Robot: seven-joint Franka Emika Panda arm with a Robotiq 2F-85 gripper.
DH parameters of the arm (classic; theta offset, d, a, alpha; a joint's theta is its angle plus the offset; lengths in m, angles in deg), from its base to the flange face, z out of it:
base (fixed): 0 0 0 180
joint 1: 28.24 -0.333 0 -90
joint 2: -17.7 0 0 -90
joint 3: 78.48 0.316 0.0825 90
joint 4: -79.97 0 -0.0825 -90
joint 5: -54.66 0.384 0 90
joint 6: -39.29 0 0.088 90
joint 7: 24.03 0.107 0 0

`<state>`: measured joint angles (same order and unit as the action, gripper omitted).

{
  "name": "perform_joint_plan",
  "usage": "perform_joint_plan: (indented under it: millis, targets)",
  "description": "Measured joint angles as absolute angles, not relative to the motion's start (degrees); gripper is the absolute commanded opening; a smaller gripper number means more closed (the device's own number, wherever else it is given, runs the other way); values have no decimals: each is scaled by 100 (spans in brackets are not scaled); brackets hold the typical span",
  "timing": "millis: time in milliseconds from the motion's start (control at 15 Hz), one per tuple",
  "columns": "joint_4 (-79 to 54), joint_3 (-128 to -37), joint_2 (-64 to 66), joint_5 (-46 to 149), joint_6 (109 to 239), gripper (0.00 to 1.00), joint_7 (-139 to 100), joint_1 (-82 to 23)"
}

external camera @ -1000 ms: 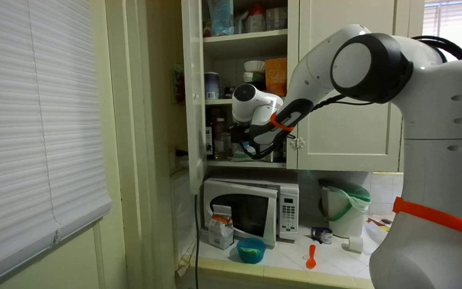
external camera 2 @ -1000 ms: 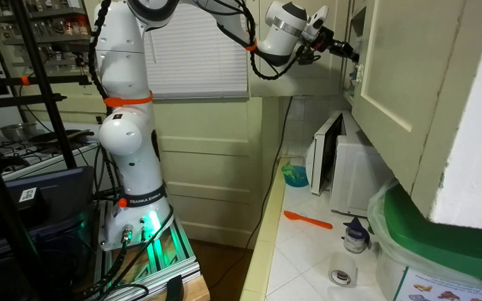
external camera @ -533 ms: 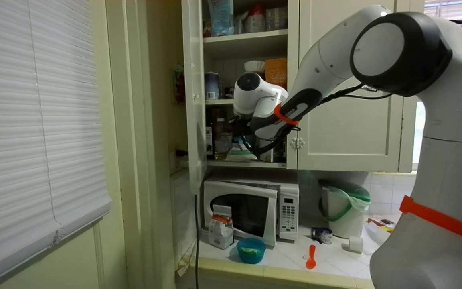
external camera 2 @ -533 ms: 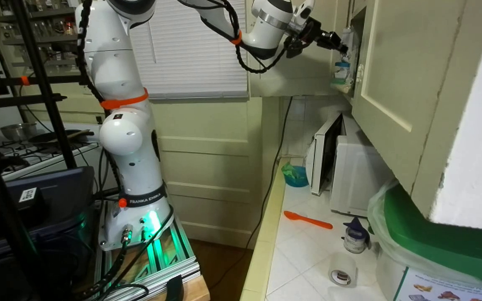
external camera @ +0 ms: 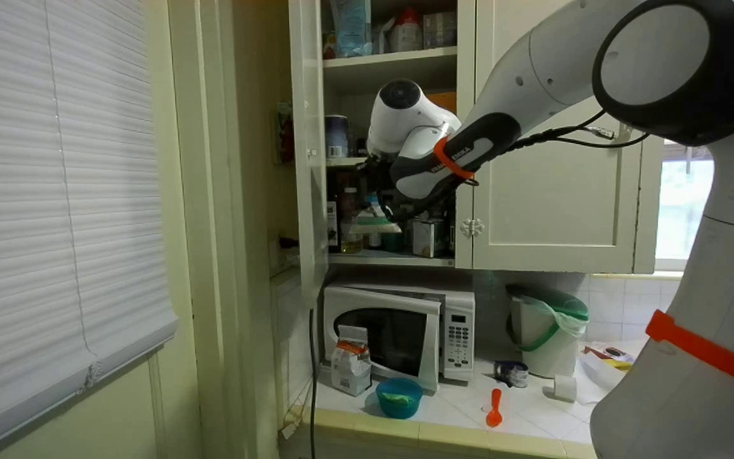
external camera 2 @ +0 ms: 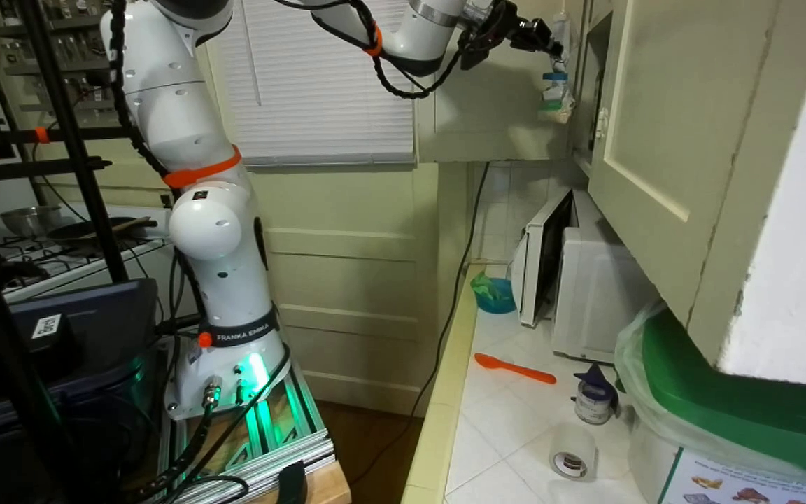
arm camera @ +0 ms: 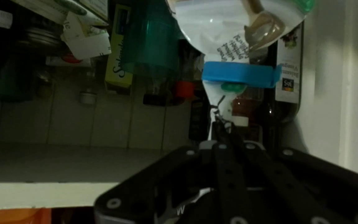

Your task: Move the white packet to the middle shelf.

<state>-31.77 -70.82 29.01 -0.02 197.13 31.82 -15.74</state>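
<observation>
- The white packet (arm camera: 210,28) is a slack bag of glossy film, printed with dark script and a brown spoon shape; its body fills the top of the wrist view and narrows downward to a crumpled neck, crossed by a flat blue clip (arm camera: 241,74).
- The black gripper (arm camera: 225,127) has its fingers drawn together, the packet's crumpled end pinched at the tips.
- In an exterior view the packet hangs in the air at the upper right of the frame, just in front of the cupboard.
- The middle shelf (external camera: 345,162), a flat white-painted board, crosses the upper middle of an exterior view, partly covered by the arm (external camera: 532,83); the packet hangs lower, before the bottom compartment.
- In the wrist view, things appear upside down: a translucent green vessel (arm camera: 151,40), a yellow carton (arm camera: 118,53), a dark bottle (arm camera: 287,68) with a white label. The dim clutter at upper left may be cartons and lids.
- At the bottom of an exterior view, the countertop (external camera: 450,408) is smooth white tile edged in yellow, bearing a white microwave (external camera: 399,335) with its door ajar, a silvery bag (external camera: 351,370), a round blue bowl (external camera: 399,407) and an orange utensil (external camera: 494,411).
- A ribbed white blind (external camera: 61,191) fills the left of the frame, beside cream-painted woodwork (external camera: 214,255).
</observation>
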Motion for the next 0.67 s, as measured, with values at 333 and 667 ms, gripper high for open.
perform_joint_plan:
  millis: [333,667]
  targets:
    - [-3061,-7156,3237,669,19713,1,2644,-1705]
    - [-2606,-7280,3394,1480,19642,2,1884,-1921]
